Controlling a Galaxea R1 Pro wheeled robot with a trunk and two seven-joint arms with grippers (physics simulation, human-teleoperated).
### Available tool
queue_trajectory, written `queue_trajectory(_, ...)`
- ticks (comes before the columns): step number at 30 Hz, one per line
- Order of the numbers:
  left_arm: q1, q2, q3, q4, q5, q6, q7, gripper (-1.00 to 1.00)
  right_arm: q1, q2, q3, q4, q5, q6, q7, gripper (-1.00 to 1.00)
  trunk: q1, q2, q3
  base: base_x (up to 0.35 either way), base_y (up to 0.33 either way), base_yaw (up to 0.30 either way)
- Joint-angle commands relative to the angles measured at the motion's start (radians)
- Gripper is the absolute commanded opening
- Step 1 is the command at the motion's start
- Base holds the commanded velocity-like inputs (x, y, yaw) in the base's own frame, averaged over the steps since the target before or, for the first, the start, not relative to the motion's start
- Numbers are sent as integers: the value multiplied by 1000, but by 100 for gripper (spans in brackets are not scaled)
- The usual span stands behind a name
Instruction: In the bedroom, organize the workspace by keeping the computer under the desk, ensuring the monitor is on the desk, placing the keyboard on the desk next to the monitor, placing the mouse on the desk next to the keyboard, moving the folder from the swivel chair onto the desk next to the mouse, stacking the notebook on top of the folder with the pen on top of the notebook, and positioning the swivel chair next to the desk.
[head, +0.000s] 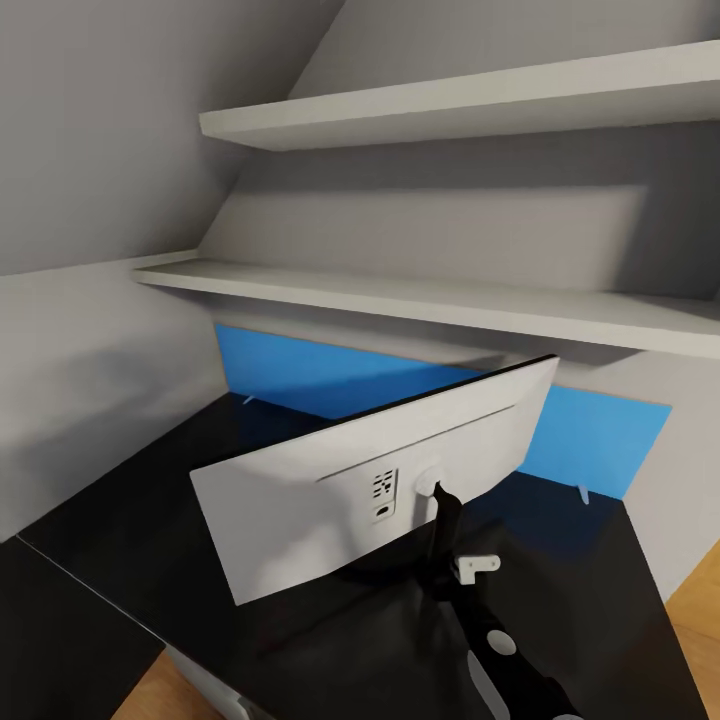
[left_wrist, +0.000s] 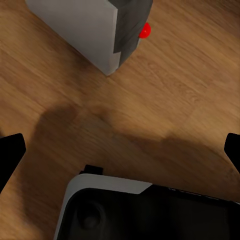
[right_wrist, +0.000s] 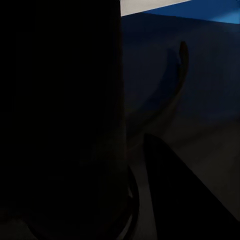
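Right up close in my head view is my right arm (head: 490, 630), black and shiny, reaching up from the bottom edge to the thin black stand (head: 440, 530) of the big wide monitor (head: 330, 490). Its light-grey back faces me and it leans over to one side. My right end effector (head: 445, 545) is at the stand, just behind the screen, and a small white part sticks out beside it. I cannot tell if it is pinching the stand or spread apart, because my right wrist view is almost all dark. That view does show a bit of the glossy black worktop (right_wrist: 200, 100) and its blue back panel (right_wrist: 200, 10).

The monitor stands on the black worktop (head: 120, 520), near the blue back panel (head: 310, 370). Two long white wall shelves (head: 450, 300) hang above it.

My left end effector (left_wrist: 120, 145) is spread wide, with one black fingertip (left_wrist: 11, 150) at each side of my left wrist view. It holds nothing and hangs over the brown wooden floor (left_wrist: 165, 100). A boxy light-grey computer tower (left_wrist: 87, 27) with a red dot stands on that floor, well apart from the fingertips.
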Motion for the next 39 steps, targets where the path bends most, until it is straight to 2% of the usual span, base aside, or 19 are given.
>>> queue_trajectory(1, -1, 0, -5, 1, 10, -3, -7, 100, -1, 0, 5, -1, -7, -4, -3, -100, 0, -1, -1, 0, 0, 0)
queue_trajectory(12, -1, 0, -5, 1, 12, -3, -7, 100, -1, 0, 5, -1, -7, -4, -3, -100, 0, -1, -1, 0, 0, 0)
queue_trajectory(13, -1, 0, -5, 1, 11, -3, -7, 100, -1, 0, 5, -1, -7, -4, -3, 100, 0, -1, -1, 0, 0, 0)
queue_trajectory(39, -1, 0, -5, 1, 11, -4, -7, 100, -1, 1, 8, -1, -7, -8, -4, 100, 0, -1, -1, -17, 0, 0)
